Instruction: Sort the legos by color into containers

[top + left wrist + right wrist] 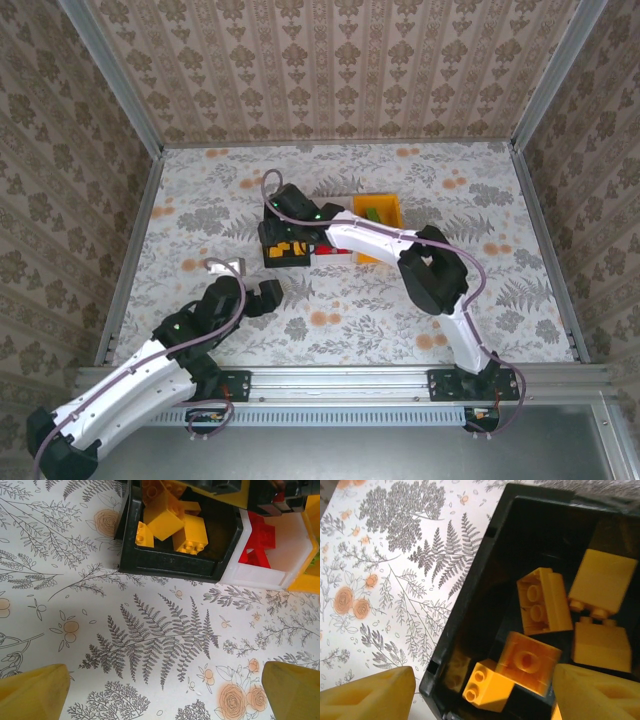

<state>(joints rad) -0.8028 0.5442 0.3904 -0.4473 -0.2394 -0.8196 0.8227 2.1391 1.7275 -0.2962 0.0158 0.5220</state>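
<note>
Left gripper wide open, empty; right gripper open, empty, over black bin

- Your top view is bright, even, softly shadowed.
- Right wrist view: yellow plastic fingertips blur at the lower corners; black rectangular plastic bin dim inside.

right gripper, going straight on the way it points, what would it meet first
Probably the orange bricks lying in the black bin, right under the open right gripper; depth is hard to judge.
</note>
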